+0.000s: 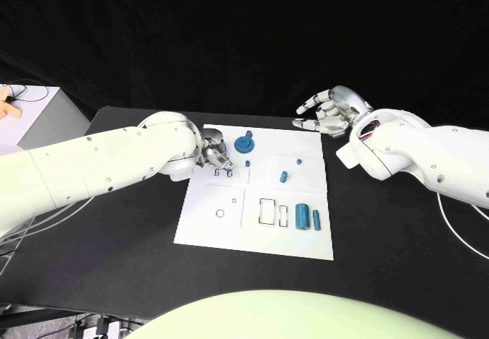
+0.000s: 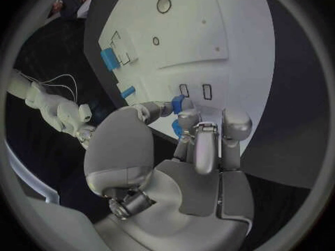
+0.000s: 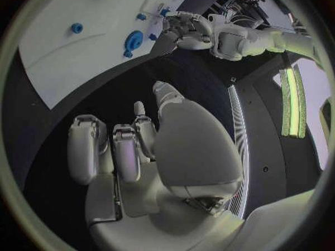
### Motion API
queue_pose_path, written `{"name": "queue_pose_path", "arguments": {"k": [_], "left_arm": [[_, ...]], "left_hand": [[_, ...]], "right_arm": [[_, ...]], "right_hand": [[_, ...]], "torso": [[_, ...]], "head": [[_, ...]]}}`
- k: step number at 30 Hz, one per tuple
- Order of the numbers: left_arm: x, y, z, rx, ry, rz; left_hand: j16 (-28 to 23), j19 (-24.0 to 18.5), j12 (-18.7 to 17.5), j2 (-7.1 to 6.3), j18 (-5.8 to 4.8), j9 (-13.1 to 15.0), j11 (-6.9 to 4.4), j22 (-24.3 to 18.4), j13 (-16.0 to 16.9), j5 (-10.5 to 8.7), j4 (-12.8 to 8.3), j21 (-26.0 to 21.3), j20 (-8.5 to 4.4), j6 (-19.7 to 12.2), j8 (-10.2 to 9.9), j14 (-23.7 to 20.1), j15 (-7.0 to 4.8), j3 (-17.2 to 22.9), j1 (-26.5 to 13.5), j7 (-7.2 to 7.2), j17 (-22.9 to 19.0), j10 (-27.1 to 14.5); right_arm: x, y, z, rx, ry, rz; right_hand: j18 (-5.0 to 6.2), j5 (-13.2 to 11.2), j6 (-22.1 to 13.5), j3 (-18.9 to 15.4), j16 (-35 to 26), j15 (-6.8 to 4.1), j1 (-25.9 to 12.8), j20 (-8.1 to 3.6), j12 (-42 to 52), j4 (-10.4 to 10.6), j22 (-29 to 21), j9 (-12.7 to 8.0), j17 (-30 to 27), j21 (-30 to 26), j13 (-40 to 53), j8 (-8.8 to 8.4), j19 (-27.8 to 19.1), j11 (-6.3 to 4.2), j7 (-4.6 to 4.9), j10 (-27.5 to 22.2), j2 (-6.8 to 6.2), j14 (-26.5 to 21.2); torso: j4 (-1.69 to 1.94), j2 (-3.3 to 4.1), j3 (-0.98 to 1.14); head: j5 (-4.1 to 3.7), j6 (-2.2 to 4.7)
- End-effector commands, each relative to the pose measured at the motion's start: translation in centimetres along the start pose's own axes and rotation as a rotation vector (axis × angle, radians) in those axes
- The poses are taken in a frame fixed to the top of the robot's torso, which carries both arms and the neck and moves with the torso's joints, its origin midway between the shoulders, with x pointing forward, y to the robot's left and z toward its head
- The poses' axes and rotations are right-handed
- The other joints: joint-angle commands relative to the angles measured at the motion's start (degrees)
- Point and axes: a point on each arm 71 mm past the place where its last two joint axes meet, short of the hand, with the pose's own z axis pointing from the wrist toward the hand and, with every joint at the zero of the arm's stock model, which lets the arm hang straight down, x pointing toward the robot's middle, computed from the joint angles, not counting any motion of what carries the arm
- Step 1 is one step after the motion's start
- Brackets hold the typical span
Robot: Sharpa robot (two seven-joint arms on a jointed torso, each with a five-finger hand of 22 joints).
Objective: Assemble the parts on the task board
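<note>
The white task board (image 1: 209,226) lies in the middle of the black table. My left hand (image 1: 214,155) hovers over its far left part, by two small slots (image 2: 206,91), and pinches a small blue part (image 2: 177,103) between thumb and fingers. A round blue gear-like part (image 1: 244,145) sits just beside that hand. Small blue pieces (image 1: 285,176) lie near the board's middle. A blue cylinder (image 1: 302,215) and a thinner blue bar (image 1: 317,219) lie next to rectangular cut-outs (image 1: 267,212). My right hand (image 1: 328,111) hangs beyond the board's far right corner, fingers apart, holding nothing.
A white box (image 1: 46,113) with cables stands at the table's far left. A white cable (image 1: 458,226) trails on the table at the right. Bare black table surrounds the board on all sides.
</note>
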Motion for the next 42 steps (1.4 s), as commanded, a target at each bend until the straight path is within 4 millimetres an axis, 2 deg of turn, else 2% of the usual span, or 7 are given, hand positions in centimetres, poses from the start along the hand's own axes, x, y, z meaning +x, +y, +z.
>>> {"name": "queue_pose_path", "arguments": {"k": [1,6,22,26,33,42], "left_arm": [[0.1,0.1,0.0,-0.004,-0.039,0.008],[0.6,0.1,0.1,-0.003,-0.03,0.007],[1.2,-0.1,0.4,0.001,-0.001,0.016],[1.5,-0.2,0.3,0.004,0.021,0.027],[1.7,-0.2,0.2,0.008,0.04,0.039],[1.7,-0.2,0.1,0.006,0.042,0.044]], "left_hand": [[0.3,0.4,0.2,0.65,-0.72,0.1,0.03,0.0,0.1,0.28,-13.1,0.3,0.03,1.5,0.0,4.4,-0.32,12.6,0.2,-1.06,9.4,0.4],[0.3,0.4,0.2,0.65,-0.72,0.1,0.03,0.0,0.1,0.28,-13.1,0.3,0.03,1.5,0.0,4.4,-0.32,12.6,0.2,-1.06,9.4,0.4],[0.3,0.5,0.2,0.65,-0.75,0.1,-0.01,0.2,0.1,0.54,-13.2,0.4,0.0,1.6,0.0,4.4,-0.35,12.6,0.1,-1.1,9.4,0.5],[0.3,0.6,0.2,0.62,-0.77,0.1,-0.02,0.3,0.0,0.59,-13.2,0.5,-0.01,1.6,0.0,4.5,-0.36,12.6,0.1,-1.11,9.6,0.5],[0.3,0.6,0.2,0.56,-0.79,0.1,-0.04,0.4,0.0,0.68,-13.3,0.5,-0.02,1.7,0.0,4.5,-0.38,12.7,0.1,-1.13,9.5,0.5],[0.3,0.7,0.1,0.51,-0.8,0.1,-0.08,0.5,0.0,0.84,-13.4,0.6,-0.04,1.7,0.0,4.5,-0.4,12.7,0.2,-1.16,9.5,0.5]], "right_arm": [[0.1,0.1,0.0,-0.009,0.012,-0.004],[0.2,0.0,0.0,-0.009,0.014,-0.004],[0.2,0.0,0.0,-0.008,0.017,-0.004],[0.2,0.0,0.0,-0.007,0.017,-0.004],[0.2,-0.1,0.0,-0.004,0.02,-0.004],[0.2,-0.1,0.0,-0.003,0.021,-0.004]], "right_hand": [[0.6,0.4,-0.4,0.2,-0.2,0.51,-0.6,0.59,-0.2,0.0,7.7,-0.1,12.6,-0.3,2.5,-0.27,1.8,0.09,0.19,-0.4,0.13,5.3],[0.6,0.4,-0.4,0.2,-0.2,0.51,-0.6,0.59,-0.2,0.0,7.7,-0.1,12.6,-0.3,2.5,-0.27,1.8,0.09,0.19,-0.4,0.13,5.3],[0.61,0.4,-0.4,0.3,-0.2,0.52,-0.7,0.6,-0.1,0.0,7.7,-0.1,12.6,-0.3,2.5,-0.27,1.8,0.1,0.19,-0.4,0.1,5.3],[0.61,0.4,-0.4,0.3,-0.2,0.52,-0.7,0.6,-0.1,0.0,7.7,-0.1,12.6,-0.3,2.5,-0.27,1.8,0.1,0.19,-0.4,0.1,5.3],[0.61,0.4,-0.4,0.3,-0.2,0.52,-0.7,0.6,-0.1,0.0,7.7,-0.1,12.6,-0.3,2.5,-0.27,1.8,0.1,0.19,-0.4,0.1,5.3],[0.61,0.4,-0.4,0.3,-0.2,0.52,-0.7,0.6,-0.1,0.0,7.7,-0.1,12.6,-0.3,2.5,-0.27,1.8,0.1,0.19,-0.4,0.1,5.3]], "torso": [[0.02,0.02,-0.1],[-0.05,0.06,-0.05],[-0.04,0.13,0.07],[-0.13,0.14,0.08],[-0.01,0.09,0.07],[-0.02,0.08,0.01]], "head": [[0.04,0.0],[0.25,0.0],[0.16,0.0],[0.19,0.0],[0.05,0.0],[0.12,0.0]]}}
